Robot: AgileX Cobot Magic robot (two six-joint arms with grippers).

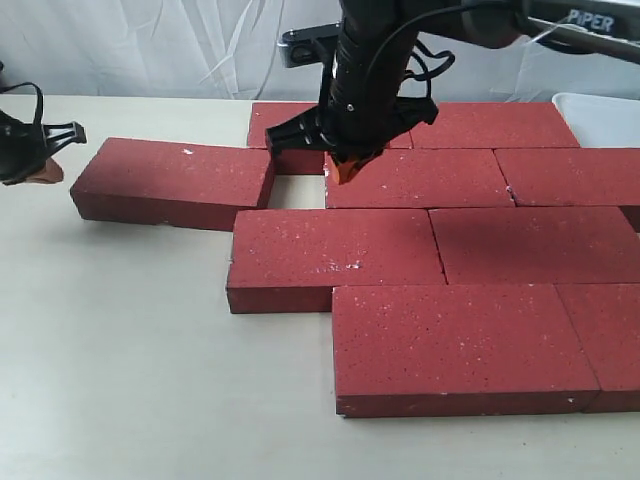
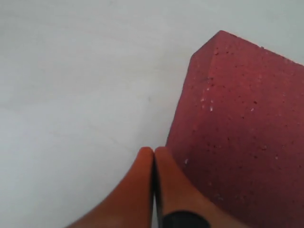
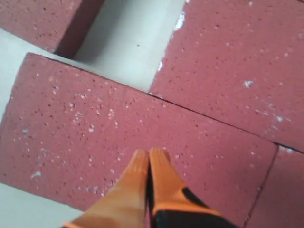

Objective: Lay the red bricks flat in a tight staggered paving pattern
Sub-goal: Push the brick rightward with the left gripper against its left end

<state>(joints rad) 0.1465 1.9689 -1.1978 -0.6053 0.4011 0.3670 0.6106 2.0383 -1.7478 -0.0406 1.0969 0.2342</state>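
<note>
"Looking at the right gripper point(image 1: 347, 170) point(image 3: 149, 154), how wide is it?"

"Not wide at all. Its orange fingertips point(image 3: 164, 171) are pressed together with nothing between them. It points down at the laid bricks, by the corner of a second-row brick. I cannot tell whether the tips touch the surface."

"And the left gripper point(image 1: 45, 170) point(image 2: 153, 153)?"

"Closed as well and empty, low over the table point(image 1: 120, 380), just beside the outer end of the loose brick point(image 1: 175, 180) point(image 2: 242, 137). Contact is not clear."

"How do the red bricks point(image 1: 430, 250) look?"

"Dark red, matte and gritty, flecked with white specks. They lie flat in staggered rows toward the right side of the table, edges meeting along thin seams. The loose brick lies flat at the left of the second row, slightly skewed. A patch of bare table separates it from its neighbour."
</note>
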